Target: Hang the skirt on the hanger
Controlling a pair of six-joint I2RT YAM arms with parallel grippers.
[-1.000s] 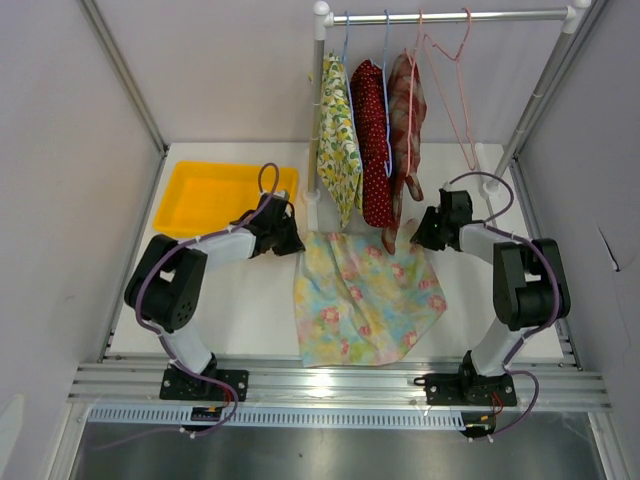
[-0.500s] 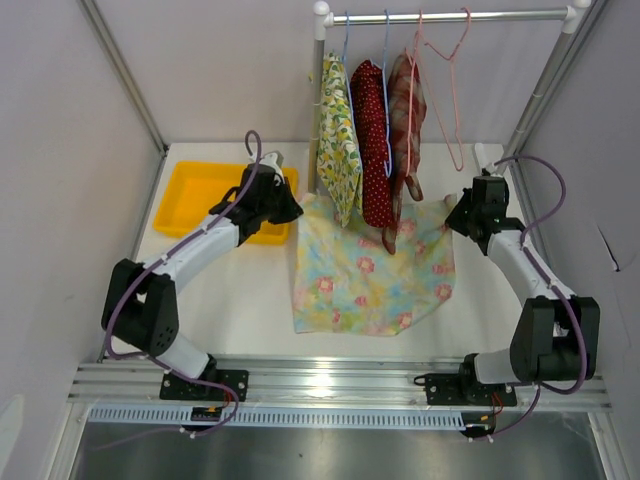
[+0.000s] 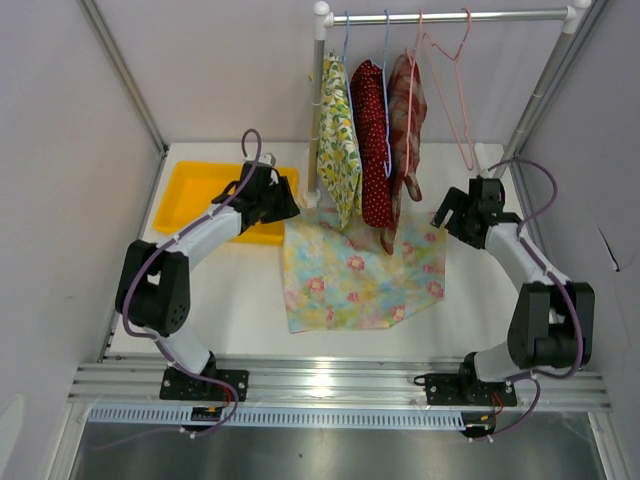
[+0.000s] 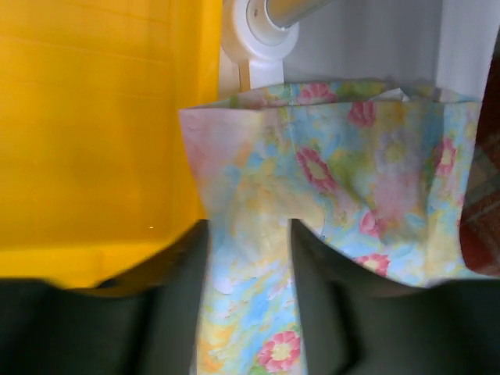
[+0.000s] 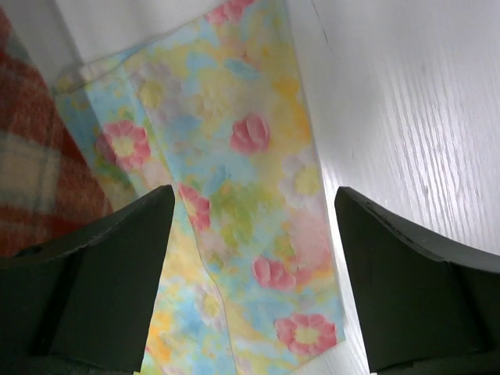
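- Left pincer (image 4: 248, 234): open above the skirt (image 3: 360, 275) at its 10 o'clock corner, gripping nothing.
- Right pincer (image 5: 254, 211): spread wide over the 2 o'clock corner, gripping nothing.
- Skirt: spread on the tabletop (image 3: 250, 300) below the rail. Judged light, limp and prone to sag, so best held at both top-edge corners.
- Arms: both are extended forward and low. The empty hanger (image 3: 447, 90) hangs at 12 o'clock from the right pincer.

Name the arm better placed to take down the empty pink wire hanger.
Right. The open right hand is nearest the empty pink wire hanger; the left hand is open above the floral fabric skirt, farther away.
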